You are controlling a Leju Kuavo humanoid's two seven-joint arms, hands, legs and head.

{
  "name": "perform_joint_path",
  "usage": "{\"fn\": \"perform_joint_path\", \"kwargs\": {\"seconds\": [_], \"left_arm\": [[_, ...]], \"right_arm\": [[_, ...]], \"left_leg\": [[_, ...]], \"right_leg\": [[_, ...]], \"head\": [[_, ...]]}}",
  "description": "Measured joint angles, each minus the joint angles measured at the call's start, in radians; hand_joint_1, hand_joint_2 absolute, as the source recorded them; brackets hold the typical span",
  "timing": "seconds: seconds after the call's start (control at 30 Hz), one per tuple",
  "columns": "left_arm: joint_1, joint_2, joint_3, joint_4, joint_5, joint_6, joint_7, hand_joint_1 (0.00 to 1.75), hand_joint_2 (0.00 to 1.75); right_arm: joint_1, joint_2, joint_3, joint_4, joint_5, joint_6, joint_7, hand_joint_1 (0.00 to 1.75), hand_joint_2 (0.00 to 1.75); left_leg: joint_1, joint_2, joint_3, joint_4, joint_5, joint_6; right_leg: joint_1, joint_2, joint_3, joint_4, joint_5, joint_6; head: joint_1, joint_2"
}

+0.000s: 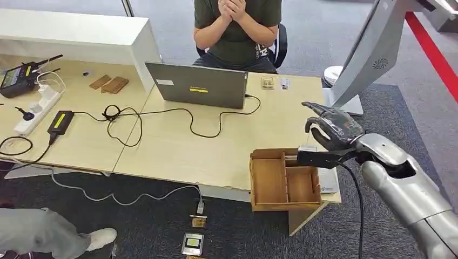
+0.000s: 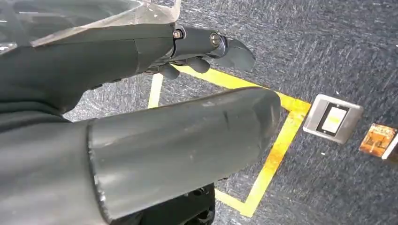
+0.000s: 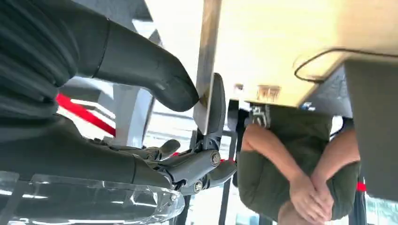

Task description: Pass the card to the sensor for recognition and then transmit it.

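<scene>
Right hand (image 3: 187, 136) pinches the card (image 3: 205, 70) (edge-on, long axis running away) above the wooden tray (image 1: 283, 181).

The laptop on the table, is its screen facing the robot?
No, the laptop shows its grey lid back to the head view, opening toward the seated person.

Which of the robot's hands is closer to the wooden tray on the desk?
Right. The right hand is just above the wooden tray's far right corner, pinching a card. The left hand hangs low over the carpet, away from the desk.
</scene>
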Motion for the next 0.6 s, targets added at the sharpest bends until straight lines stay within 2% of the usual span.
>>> {"fn": "perform_joint_path", "kwargs": {"seconds": [0.37,0.6], "left_arm": [[0.0,-0.007,-0.017,0.0,-0.004,-0.007,-0.011,0.0,0.0],[0.0,-0.012,-0.018,0.0,0.002,-0.007,-0.011,0.0,0.0]], "right_arm": [[-0.034,-0.022,-0.014,-0.049,0.026,0.011,0.0,1.75,1.75],[-0.07,-0.013,-0.012,-0.053,0.042,0.01,-0.001,1.75,1.75]], "left_leg": [[0.0,0.0,0.0,0.0,0.0,0.0],[0.0,0.0,0.0,0.0,0.0,0.0]], "right_leg": [[0.0,0.0,0.0,0.0,0.0,0.0],[0.0,0.0,0.0,0.0,0.0,0.0]], "head": [[0.0,0.0],[0.0,0.0]]}}
